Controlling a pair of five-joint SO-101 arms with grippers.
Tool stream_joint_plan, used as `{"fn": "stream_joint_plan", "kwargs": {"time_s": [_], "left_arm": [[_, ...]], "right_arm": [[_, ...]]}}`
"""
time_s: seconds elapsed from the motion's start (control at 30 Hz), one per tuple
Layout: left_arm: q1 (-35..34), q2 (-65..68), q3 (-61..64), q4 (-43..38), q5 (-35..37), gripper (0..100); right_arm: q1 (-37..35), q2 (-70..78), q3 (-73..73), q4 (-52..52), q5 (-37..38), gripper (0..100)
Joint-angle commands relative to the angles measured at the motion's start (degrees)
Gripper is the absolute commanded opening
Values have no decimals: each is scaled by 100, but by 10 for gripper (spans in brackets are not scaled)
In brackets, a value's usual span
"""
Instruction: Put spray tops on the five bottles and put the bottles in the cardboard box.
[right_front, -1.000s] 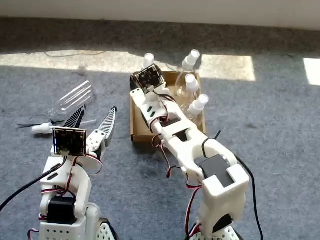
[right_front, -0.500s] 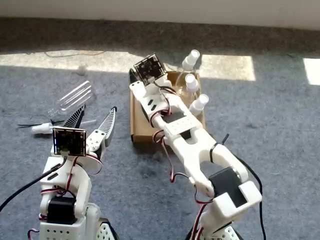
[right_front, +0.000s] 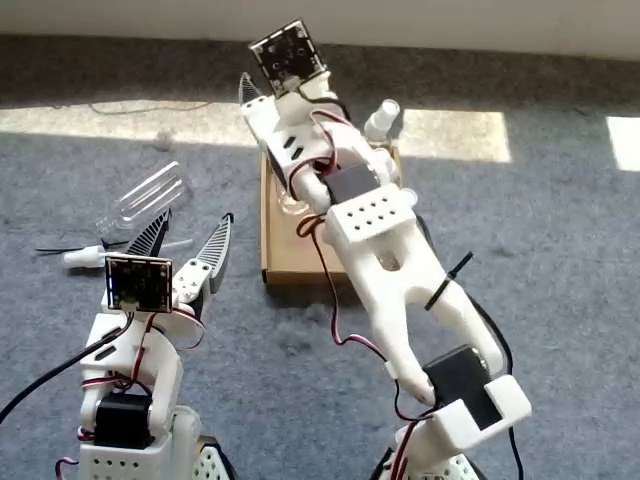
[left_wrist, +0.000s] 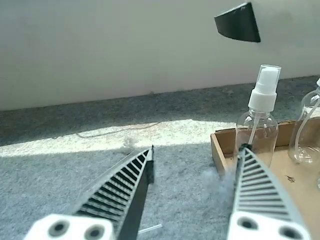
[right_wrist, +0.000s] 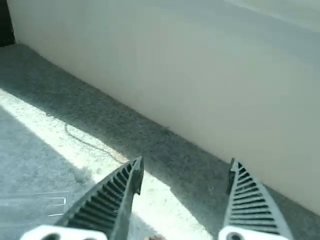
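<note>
The box (right_front: 285, 262), brown cardboard, is seen at the centre of the high view on grey carpet (right_front: 560, 250), and the right arm (right_front: 385, 255) is stretched across it towards the upper middle of the frame. At the box's upper right corner a bottle (right_front: 381, 120) is seen standing, of clear plastic with a white spray top. In the left wrist view a corner bottle (left_wrist: 256, 127) is shown upright just inside a corner of the box: a clear, round-shouldered body, a white pump head, and a thin tube running down inside. A second bottle (left_wrist: 306, 135), also clear, is seen in the box beside it, partly cut off by the frame edge. A loose bottle (right_front: 145, 195), transparent, lies on its side on the carpet in the upper left of the high view. A loose top (right_front: 84, 257), white with a thin tube, lies at the left edge, just beside the left gripper (right_front: 186, 232). That gripper is held released in the lower left, its jaws spread wide. The right gripper (right_wrist: 186, 164) is likewise released, jaws apart, and is pointed at the sunlit carpet and pale wall (right_wrist: 200, 60).
</note>
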Motion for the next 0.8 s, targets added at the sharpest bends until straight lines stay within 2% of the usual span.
{"fn": "stream_joint_plan", "kwargs": {"time_s": [0.0,0.13,0.3,0.47,0.63,0.77], "left_arm": [[-136,13,-57,-132,9,245],[-743,75,-505,-123,18,245],[-2334,180,-769,-114,53,245],[-3697,1288,-1174,-141,-141,245],[-4180,3459,-2615,53,-844,245],[-4084,5508,-4382,1196,-1451,245]], "right_arm": [[-400,-347,-866,1086,79,217],[-716,-374,-1358,1886,79,217],[-1209,-251,-1684,2949,62,217],[-1218,215,-1367,3635,62,218],[-1209,374,-1640,5226,97,220],[-1218,347,-1807,6334,-9,221]]}}
